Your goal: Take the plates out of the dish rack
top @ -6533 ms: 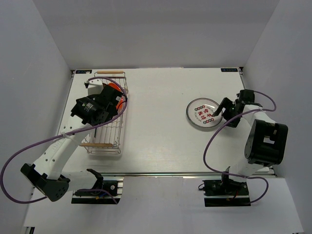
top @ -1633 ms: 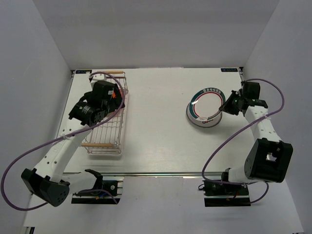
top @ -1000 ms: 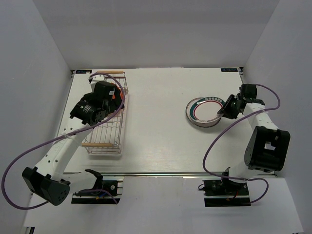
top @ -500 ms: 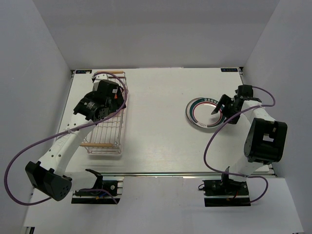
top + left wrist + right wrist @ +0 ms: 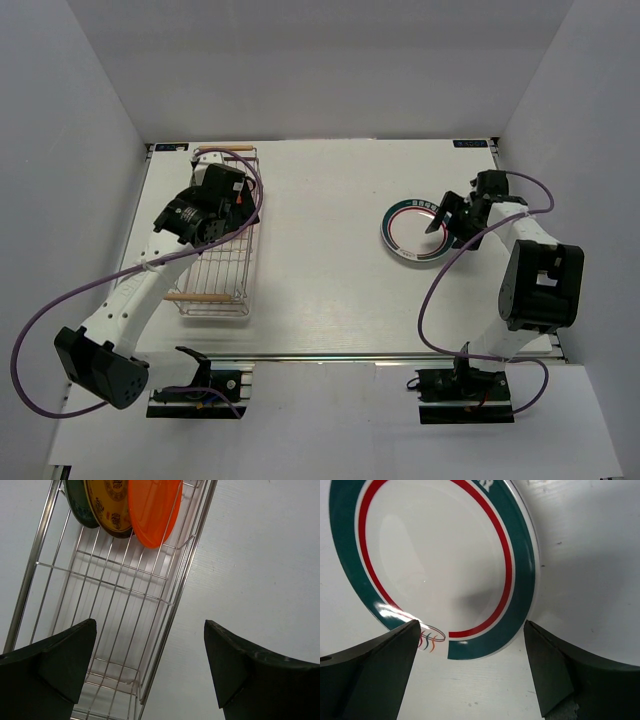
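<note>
The dish rack [image 5: 215, 270] stands at the left of the table [image 5: 320, 290], and three of the plates stand on edge at its far end: an orange plate [image 5: 152, 510] nearest the open part of the rack, a yellow-brown plate [image 5: 112, 510] right behind it, and a dark teal plate [image 5: 77, 507] farthest back, all close together. The left gripper [image 5: 150, 625] hangs above the rack with its jaws spread wide and nothing between them, pointed toward the orange plate but not touching it. At the right, a green-rimmed plate [image 5: 445, 555] lies flat on the table, and the right gripper [image 5: 471, 625] hovers at its near edge, jaws fully apart and holding nothing; whether another plate lies under it I cannot tell. The step in hand looks like fetching the next plate, most likely the orange one. To do it well, the left gripper should come down over that plate's upper rim with one finger on each face, and the finger going between the orange and yellow-brown plates needs care, since the gap there looks slim. A firm close is wise on glazed ware, then a straight lift clear of the wires before swinging right. The right gripper should rise clear without nudging the laid plate.
</note>
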`<state>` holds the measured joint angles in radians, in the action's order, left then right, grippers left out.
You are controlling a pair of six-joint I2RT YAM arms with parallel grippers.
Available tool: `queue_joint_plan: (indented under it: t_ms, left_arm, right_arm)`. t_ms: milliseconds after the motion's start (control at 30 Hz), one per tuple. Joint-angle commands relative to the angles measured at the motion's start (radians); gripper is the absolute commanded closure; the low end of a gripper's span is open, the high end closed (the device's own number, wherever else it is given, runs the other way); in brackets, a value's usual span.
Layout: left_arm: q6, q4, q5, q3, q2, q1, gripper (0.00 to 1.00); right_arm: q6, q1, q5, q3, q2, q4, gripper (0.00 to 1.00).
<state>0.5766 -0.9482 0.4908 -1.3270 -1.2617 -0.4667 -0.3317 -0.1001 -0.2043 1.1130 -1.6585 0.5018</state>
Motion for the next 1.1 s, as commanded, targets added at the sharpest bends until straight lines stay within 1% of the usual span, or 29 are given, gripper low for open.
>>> queue_joint_plan:
  t_ms: [0,67,133,200,300,400,500,567,600,667,700,767,800,900,1033,1067]
  left_arm:
    - [0.003,-0.014,0.020,-0.034,0.018,-0.003,0.02]
    - [0.000,-0.012,0.022,-0.035,0.022,-0.003,0.02]
    - [-0.001,-0.014,0.026,-0.037,0.024,-0.003,0.02]
    - [-0.003,-0.012,0.028,-0.040,0.024,0.007,0.02]
    - [-0.003,-0.009,0.045,-0.054,0.006,0.007,0.02]
    - [-0.009,0.003,0.086,-0.066,-0.018,0.007,0.02]
    - [-0.018,0.005,0.133,-0.086,-0.064,0.016,0.02]
    - [-0.040,0.052,0.146,-0.071,-0.088,0.026,0.02]
    - [-0.052,0.090,0.152,-0.064,-0.099,0.026,0.02]
    - [-0.034,0.085,0.169,-0.093,-0.136,0.040,0.02]
    - [-0.034,0.112,0.167,-0.097,-0.142,0.054,0.02]
    - [-0.056,0.144,0.137,-0.094,-0.151,0.079,0.02]
    - [-0.088,0.194,0.124,-0.087,-0.154,0.088,0.02]
    - [-0.113,0.227,0.085,-0.086,-0.176,0.112,0.02]
    - [-0.142,0.270,0.048,-0.071,-0.214,0.177,0.02]
    - [-0.147,0.290,0.011,-0.051,-0.226,0.187,0.02]
  right_arm:
    - [0.022,0.010,0.023,0.054,-0.013,0.000,0.11]
    - [0.014,0.010,0.045,0.073,-0.032,0.027,0.11]
    - [0.000,0.005,0.104,0.080,-0.032,0.047,0.11]
    - [-0.026,0.004,0.184,0.071,-0.011,0.060,0.11]
    - [-0.053,0.002,0.262,0.062,0.038,0.061,0.11]
    - [-0.070,-0.003,0.302,0.047,0.097,0.058,0.11]
    - [-0.076,-0.001,0.319,0.028,0.157,0.043,0.11]
    - [-0.089,-0.001,0.319,0.015,0.200,0.031,0.11]
    - [-0.101,-0.001,0.316,-0.010,0.216,-0.001,0.11]
    - [-0.107,-0.004,0.298,-0.033,0.256,-0.035,0.11]
    - [-0.109,-0.004,0.296,-0.038,0.266,-0.048,0.11]
    - [-0.105,-0.004,0.292,-0.036,0.279,-0.043,0.11]
    - [-0.102,-0.004,0.290,-0.035,0.281,-0.036,0.11]
    - [-0.095,-0.006,0.292,-0.033,0.289,-0.026,0.11]
    - [-0.096,-0.004,0.287,-0.054,0.305,-0.031,0.11]
    - [-0.098,-0.003,0.286,-0.058,0.309,-0.034,0.11]
